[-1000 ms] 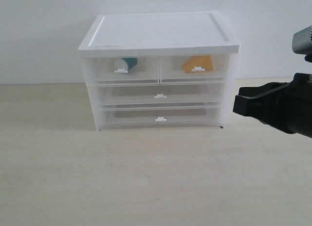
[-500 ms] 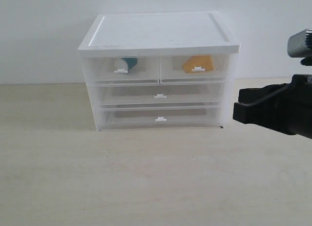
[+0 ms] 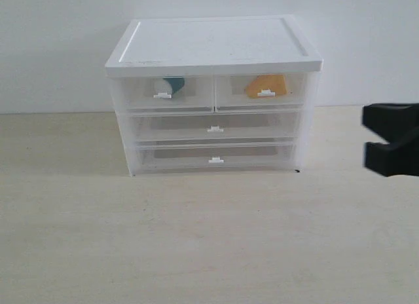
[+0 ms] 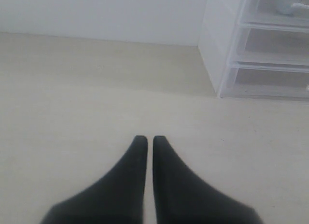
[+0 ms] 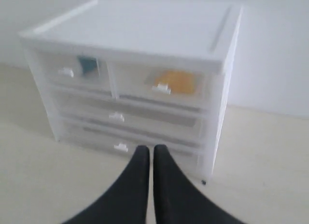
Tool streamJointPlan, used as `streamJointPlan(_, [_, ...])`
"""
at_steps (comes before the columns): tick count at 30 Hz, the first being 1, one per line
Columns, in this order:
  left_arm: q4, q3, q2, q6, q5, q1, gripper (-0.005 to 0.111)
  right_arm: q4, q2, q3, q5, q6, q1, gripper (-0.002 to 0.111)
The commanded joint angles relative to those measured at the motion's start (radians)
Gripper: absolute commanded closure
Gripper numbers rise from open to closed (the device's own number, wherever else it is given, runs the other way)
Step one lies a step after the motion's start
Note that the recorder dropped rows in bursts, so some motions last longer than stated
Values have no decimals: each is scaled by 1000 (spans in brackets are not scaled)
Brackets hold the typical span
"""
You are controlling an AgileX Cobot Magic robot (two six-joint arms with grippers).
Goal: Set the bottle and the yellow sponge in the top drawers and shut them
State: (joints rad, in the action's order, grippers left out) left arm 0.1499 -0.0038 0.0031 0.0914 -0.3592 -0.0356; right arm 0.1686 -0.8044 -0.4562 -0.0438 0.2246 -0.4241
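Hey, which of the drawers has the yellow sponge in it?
The top drawer on the right of the exterior view: the yellow sponge shows through its front. Its neighbour holds the teal-labelled bottle.

Bottle [image 3: 174, 85] in left top drawer [image 3: 139, 94], sponge [image 3: 265, 85] in right.

The left end effector [image 4: 146, 138] has its two black fingers drawn together, only a thin slit between the tips. The right end effector [image 5: 147, 148] is closed the same way; in the exterior view a black part of the right arm [image 3: 396, 124] juts in at the right edge.
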Motion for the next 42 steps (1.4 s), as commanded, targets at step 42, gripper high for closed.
streamJointPlan(42, [-5,4,-3,-10,1,-4,103,25,804,456,415,88,256,108])
